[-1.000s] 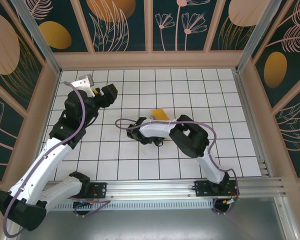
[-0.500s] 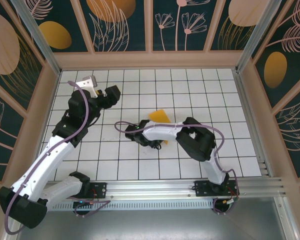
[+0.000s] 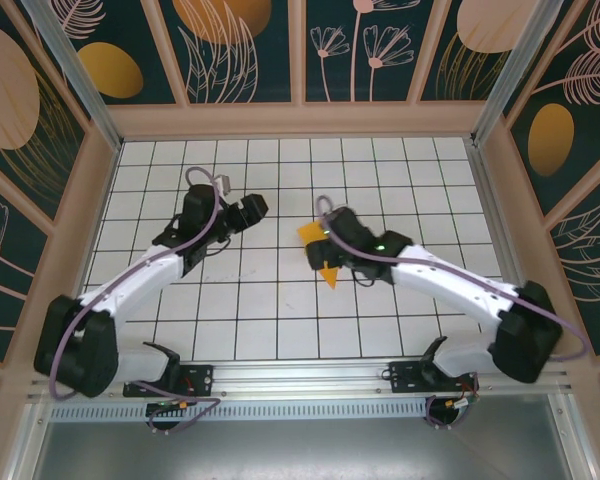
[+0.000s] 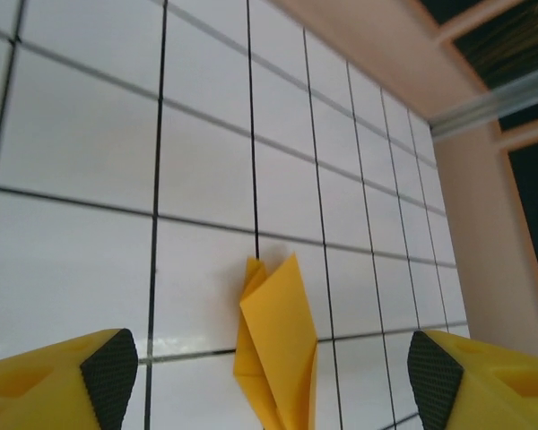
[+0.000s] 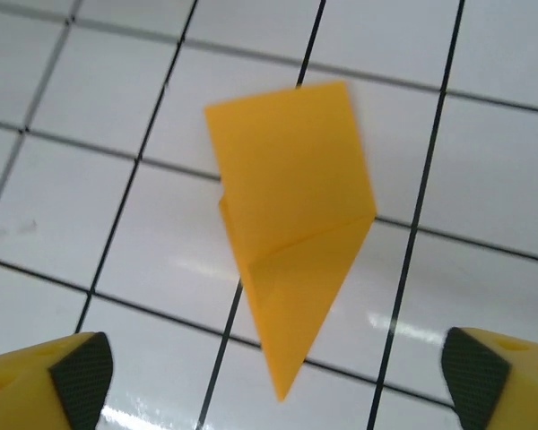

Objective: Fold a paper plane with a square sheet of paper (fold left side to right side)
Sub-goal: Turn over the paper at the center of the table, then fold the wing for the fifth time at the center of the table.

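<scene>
The paper plane [image 5: 291,224] is a bright orange folded dart lying on the white grid table, with its point towards the arms' bases. From the top view its wide end [image 3: 308,233] and its tip [image 3: 329,275] show on either side of my right gripper [image 3: 324,250], which hovers over it. That right gripper [image 5: 278,381] is open and holds nothing, with the plane's tip between its yellow fingers. My left gripper [image 3: 252,208] stands open to the left of the plane. In the left wrist view the plane [image 4: 278,345] lies ahead between the open left gripper's [image 4: 271,376] black pads.
The white grid table [image 3: 400,180] is walled by a beige rim [image 3: 300,120] at the back and both sides. A metal rail [image 3: 310,375] runs along the near edge by the arm bases.
My right gripper has opened and let go of the paper, and the right arm has swung round to reach it from the right. The left arm has moved right, closer to the plane.
</scene>
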{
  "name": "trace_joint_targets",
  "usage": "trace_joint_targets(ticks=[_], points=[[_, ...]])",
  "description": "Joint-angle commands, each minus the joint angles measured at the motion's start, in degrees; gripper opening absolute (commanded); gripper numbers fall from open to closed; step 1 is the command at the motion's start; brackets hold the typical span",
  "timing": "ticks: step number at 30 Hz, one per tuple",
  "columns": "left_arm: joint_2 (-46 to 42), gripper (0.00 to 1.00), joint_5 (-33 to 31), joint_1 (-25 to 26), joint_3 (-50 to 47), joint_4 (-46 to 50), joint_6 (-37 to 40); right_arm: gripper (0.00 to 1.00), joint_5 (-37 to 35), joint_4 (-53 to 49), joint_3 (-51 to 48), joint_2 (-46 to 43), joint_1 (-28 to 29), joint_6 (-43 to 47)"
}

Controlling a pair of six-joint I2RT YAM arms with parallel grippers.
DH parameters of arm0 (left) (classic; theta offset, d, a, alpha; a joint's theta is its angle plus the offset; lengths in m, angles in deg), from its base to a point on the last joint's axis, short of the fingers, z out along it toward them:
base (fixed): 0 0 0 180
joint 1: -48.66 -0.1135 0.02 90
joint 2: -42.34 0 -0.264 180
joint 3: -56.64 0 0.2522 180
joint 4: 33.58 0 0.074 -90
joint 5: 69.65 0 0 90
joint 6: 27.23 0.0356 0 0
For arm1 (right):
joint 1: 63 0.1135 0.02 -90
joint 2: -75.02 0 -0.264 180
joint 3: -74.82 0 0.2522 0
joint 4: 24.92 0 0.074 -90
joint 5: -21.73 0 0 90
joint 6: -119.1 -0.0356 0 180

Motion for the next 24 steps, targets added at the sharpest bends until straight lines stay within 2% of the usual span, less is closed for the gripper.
trace_joint_targets(ticks=[1, 5, 11, 18, 24], points=[[4.66, 0.80, 7.67, 1.79, -0.33, -10.48, -4.57, 0.99, 13.13, 15.46, -7.29, -6.96, -6.90, -0.80], [12.95, 0.78, 9.44, 4.27, 1.45, -14.23, -6.26, 0.99, 26.79, 27.83, -15.57, -11.94, -18.54, -5.27], [24.12, 0.74, 10.61, 6.74, 5.54, -16.12, -7.93, 0.99, 36.40, 35.94, -23.94, -12.72, -28.54, -10.89], [32.35, 0.64, 13.29, 8.01, 9.57, -18.60, -9.28, 0.99, 39.75, 37.74, -27.91, -13.65, -31.58, -11.34], [36.25, 0.41, 15.96, 8.43, 12.29, -21.58, -9.99, 0.99, 42.53, 37.34, -28.46, -12.86, -33.55, -10.30]])
